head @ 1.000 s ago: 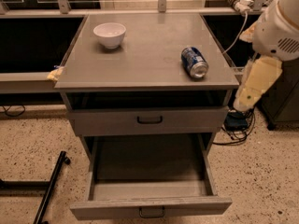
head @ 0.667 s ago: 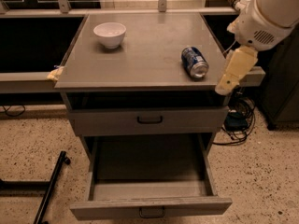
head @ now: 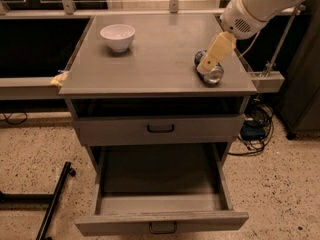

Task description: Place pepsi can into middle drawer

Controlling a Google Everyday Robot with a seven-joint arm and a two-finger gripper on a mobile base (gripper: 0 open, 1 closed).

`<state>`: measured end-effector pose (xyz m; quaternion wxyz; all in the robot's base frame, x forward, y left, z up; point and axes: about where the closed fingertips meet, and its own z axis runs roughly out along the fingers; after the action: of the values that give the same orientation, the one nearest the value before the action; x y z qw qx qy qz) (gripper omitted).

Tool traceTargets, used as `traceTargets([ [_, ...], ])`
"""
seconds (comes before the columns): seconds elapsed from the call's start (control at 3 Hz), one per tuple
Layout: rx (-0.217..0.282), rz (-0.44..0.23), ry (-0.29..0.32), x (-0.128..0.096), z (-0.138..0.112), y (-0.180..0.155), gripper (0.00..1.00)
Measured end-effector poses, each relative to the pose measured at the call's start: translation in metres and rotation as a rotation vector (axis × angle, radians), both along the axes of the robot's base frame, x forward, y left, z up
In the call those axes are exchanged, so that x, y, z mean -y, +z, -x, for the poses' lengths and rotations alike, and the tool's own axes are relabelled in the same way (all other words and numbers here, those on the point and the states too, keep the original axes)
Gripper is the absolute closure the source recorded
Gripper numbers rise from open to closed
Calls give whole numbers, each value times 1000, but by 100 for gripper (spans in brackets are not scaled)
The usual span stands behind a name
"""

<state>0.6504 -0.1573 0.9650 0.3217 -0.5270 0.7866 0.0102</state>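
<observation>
1. Since the earlier frame the gripper (head: pixel 205 67) had swung left, in from beyond the right edge of the tabletop (head: pixel 150 64). It now hung over the pepsi can (head: pixel 216 75), overlapping it in view.
2. Judgement: the approach for the grasp was still under way, and the can had not been lifted.
3. Whether the gripper was open or closed on the can could not be told.
4. The can lay on its side at the tabletop's right near part. Its blue body was mostly hidden and its silver end faced near.
5. The middle drawer (head: pixel 125 223) stood pulled open below, ready to receive the can.
</observation>
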Motion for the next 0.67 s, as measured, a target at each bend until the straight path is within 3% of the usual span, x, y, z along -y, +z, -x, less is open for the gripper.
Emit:
traceTargets([
  [0.67,2,-215,-120,0,-50,-14,0],
])
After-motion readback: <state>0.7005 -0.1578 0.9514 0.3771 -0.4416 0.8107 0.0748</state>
